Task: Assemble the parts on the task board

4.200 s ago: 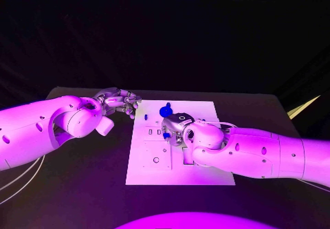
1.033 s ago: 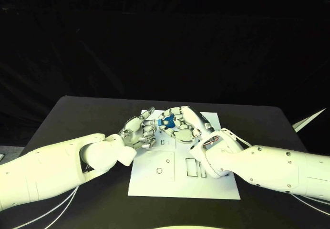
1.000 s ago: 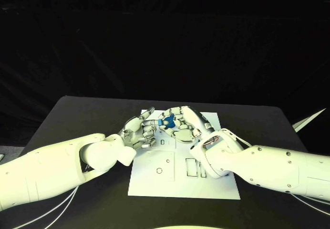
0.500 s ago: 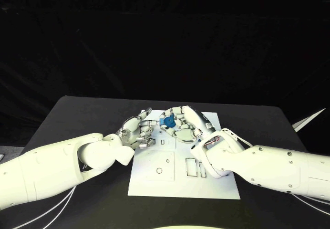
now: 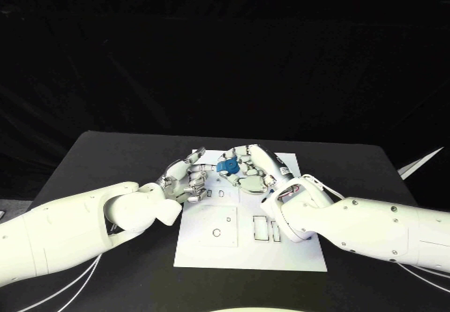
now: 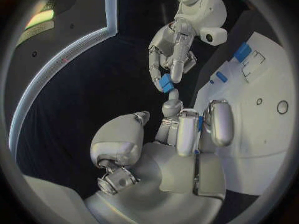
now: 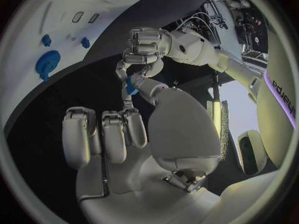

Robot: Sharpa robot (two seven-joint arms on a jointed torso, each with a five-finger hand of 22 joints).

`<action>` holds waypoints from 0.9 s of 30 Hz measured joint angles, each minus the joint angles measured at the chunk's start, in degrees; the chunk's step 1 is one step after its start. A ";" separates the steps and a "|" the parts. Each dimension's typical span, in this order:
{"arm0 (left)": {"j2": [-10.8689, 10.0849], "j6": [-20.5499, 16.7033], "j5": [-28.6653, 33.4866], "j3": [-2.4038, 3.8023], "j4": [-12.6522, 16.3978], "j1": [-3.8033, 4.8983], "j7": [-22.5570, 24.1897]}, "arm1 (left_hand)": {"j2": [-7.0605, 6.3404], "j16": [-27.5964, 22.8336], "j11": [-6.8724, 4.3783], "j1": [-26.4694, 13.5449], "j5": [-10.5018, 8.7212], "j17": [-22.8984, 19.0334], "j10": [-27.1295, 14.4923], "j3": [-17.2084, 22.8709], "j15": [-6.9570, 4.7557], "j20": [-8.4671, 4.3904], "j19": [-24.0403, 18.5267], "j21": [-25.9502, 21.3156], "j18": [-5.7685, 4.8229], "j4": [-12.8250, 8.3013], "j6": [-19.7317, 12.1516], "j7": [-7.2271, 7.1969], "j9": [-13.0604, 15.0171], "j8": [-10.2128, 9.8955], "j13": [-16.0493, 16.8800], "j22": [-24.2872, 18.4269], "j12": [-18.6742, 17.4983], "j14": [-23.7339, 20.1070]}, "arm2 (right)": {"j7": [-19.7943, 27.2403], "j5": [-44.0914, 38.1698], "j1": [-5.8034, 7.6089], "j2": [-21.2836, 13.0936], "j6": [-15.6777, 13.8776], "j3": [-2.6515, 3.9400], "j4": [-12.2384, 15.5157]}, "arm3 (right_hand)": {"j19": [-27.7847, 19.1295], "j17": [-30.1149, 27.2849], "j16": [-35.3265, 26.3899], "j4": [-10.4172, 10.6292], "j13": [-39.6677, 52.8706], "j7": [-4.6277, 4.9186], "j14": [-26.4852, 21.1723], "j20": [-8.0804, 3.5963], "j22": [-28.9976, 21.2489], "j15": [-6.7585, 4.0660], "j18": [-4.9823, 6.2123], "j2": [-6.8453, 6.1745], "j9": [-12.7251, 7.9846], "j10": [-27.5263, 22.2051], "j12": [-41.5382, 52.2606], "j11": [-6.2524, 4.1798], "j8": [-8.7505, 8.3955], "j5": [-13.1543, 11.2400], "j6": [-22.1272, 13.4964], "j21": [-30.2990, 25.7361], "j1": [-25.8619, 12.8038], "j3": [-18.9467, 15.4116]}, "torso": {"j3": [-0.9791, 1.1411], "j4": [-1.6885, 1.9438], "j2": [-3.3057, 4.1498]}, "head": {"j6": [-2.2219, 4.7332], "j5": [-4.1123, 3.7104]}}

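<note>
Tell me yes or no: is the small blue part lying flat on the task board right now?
No. The blue part is pinched up in the air between the fingertips of the right hand and the left hand, clear of the task board.

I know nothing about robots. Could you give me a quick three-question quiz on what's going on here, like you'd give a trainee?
1. True or false: the blue part lies flat on the white board.
2. Where do the left hand and the right hand meet? A) above the board's far end B) above its near edge C) off to the side of the table
3. Fill in: the table is ____ in colour.

Key: 1 false, it is up at the hands' fingertips, off the board; 2 A; 3 black.
</note>
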 measured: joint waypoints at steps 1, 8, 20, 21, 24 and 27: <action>-0.01 0.03 0.00 0.00 0.00 0.00 0.02 | 0.00 0.00 0.00 0.00 0.00 0.00 0.00 0.00 0.00 0.00 0.00 0.00 0.00 0.00 0.00 0.00 0.00 0.00 0.03 0.00 0.00 0.00 | -0.07 -0.06 0.00 0.00 0.01 -0.01 -0.08 | 0.00 0.00 0.00 0.00 0.00 0.00 0.00 0.00 0.00 0.00 0.00 0.00 0.00 0.00 0.00 0.00 0.00 0.00 0.00 0.00 0.00 0.00 | -0.01 0.01 0.00 | 0.01 -0.01; -0.18 -0.16 -0.06 0.03 -0.06 0.00 0.08 | 0.01 0.00 0.00 0.01 0.00 0.00 0.00 0.00 0.00 0.00 0.00 0.00 0.00 0.00 0.11 -0.12 0.16 0.00 0.42 0.07 0.00 0.00 | -0.21 -0.29 -0.01 -0.07 -0.07 -0.03 -0.25 | 0.00 0.00 0.00 0.00 0.00 0.00 0.00 0.00 0.00 0.00 0.00 0.00 0.00 0.00 0.00 0.00 0.00 0.00 0.00 0.00 0.00 0.00 | 0.02 -0.01 0.01 | 0.02 -0.01; -0.61 -6.15 -1.66 0.03 -1.36 0.01 -0.93 | 1.33 -0.02 0.77 2.77 0.00 0.00 -1.94 -3.85 0.65 0.74 -0.77 -0.13 0.02 -0.08 -4.74 1.63 0.35 -1.90 -3.97 -2.40 -2.41 0.58 | 0.43 -0.36 -0.03 -0.48 -0.87 -0.03 0.67 | 0.00 0.00 0.00 0.00 0.00 0.00 0.00 0.00 0.00 0.00 0.00 0.00 0.00 0.00 0.00 0.00 0.00 0.00 0.00 0.00 0.00 0.00 | 0.10 0.01 0.03 | 0.04 -0.03; -0.67 -6.70 -1.89 0.03 -1.57 0.01 -1.07 | 1.39 -0.02 0.88 2.83 0.00 0.00 -2.23 -3.85 1.13 0.73 -0.77 -0.12 0.02 -0.08 -4.74 1.64 0.35 -1.90 -3.99 -2.47 -2.55 0.08 | 0.36 -0.36 -0.03 -0.53 -0.85 -0.03 0.71 | 0.00 0.00 0.00 0.00 0.00 0.00 0.00 0.00 0.00 0.00 0.00 0.00 0.00 0.00 0.00 0.00 0.00 0.00 0.00 0.00 0.00 0.00 | 0.10 0.01 0.03 | 0.03 -0.02; -0.94 -8.27 -2.83 0.02 -2.40 0.01 -1.35 | 1.02 -0.07 0.92 3.22 0.00 0.00 -2.26 -3.86 1.12 1.35 -1.37 -1.21 0.03 -0.08 -4.77 1.66 0.35 -1.91 -4.80 -3.26 -2.56 0.11 | -0.62 -0.72 -0.03 -0.72 -0.28 -0.02 0.76 | 0.00 0.00 0.00 0.00 0.00 0.00 0.00 0.00 0.00 0.00 0.00 0.00 0.00 0.00 0.00 0.00 0.00 0.00 0.00 0.00 0.00 0.00 | 0.10 -0.02 0.03 | -0.05 0.00; -1.38 -9.45 -3.85 0.03 -3.40 0.01 -1.32 | 1.32 -0.07 1.05 4.40 0.00 0.00 -2.37 -3.86 1.13 1.36 -1.40 -1.45 0.02 -0.08 -5.15 2.05 0.34 -2.55 -4.90 -3.81 -3.21 0.11 | -3.34 -2.27 -0.02 -0.93 1.88 0.00 0.76 | 0.00 0.00 0.00 0.00 0.00 0.00 0.00 0.00 0.00 0.00 0.00 0.00 0.00 0.00 0.00 0.00 0.00 0.00 0.00 0.00 0.00 0.00 | 0.11 -0.04 0.02 | -0.10 0.01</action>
